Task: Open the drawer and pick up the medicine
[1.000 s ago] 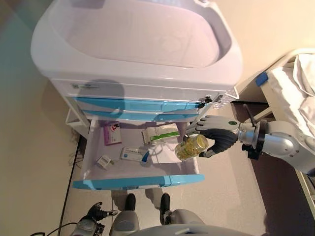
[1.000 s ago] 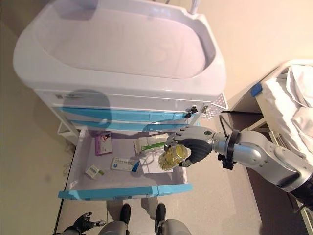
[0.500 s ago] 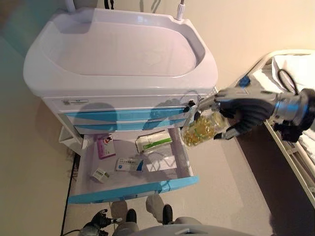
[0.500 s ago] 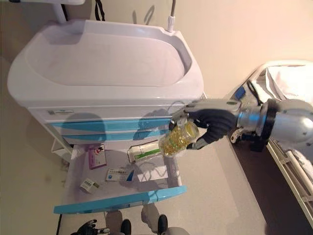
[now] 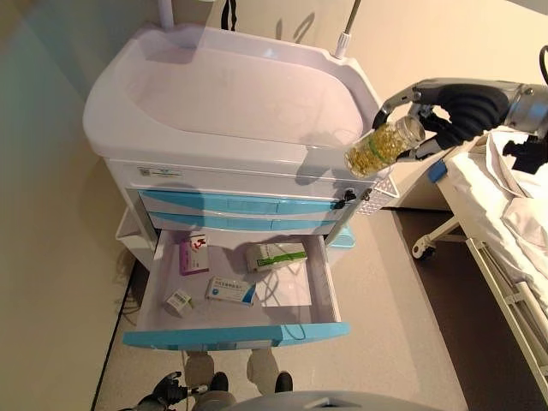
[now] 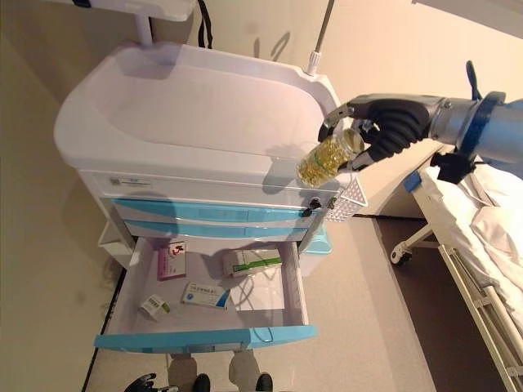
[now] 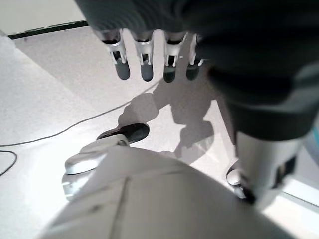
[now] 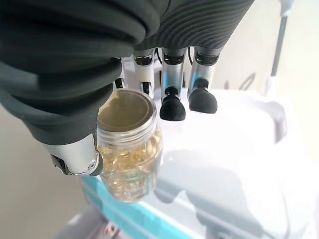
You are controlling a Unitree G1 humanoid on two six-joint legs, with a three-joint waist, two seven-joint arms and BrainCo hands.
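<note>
My right hand (image 5: 462,107) is shut on a clear jar of yellow capsules (image 5: 384,146), held tilted in the air above the right front corner of the white cart (image 5: 231,111). The right wrist view shows the jar (image 8: 128,154) pinched between thumb and fingers (image 8: 174,107). Below, the cart's lowest blue-fronted drawer (image 5: 235,332) stands pulled out. Inside lie a green-white box (image 5: 276,256), a pink box (image 5: 193,255), a blue-white box (image 5: 229,291) and a small box (image 5: 178,300). My left hand (image 7: 149,55) hangs low by the floor, fingers straight, holding nothing.
Two shut blue drawers (image 5: 240,214) sit above the open one. A small wire basket (image 6: 350,200) hangs on the cart's right side. A bed with white sheets (image 5: 514,223) stands to the right. A pole (image 6: 320,37) rises behind the cart.
My right hand has lifted the jar out of the drawer and up to the cart's top right corner. The camera has shifted, showing more of the room.
</note>
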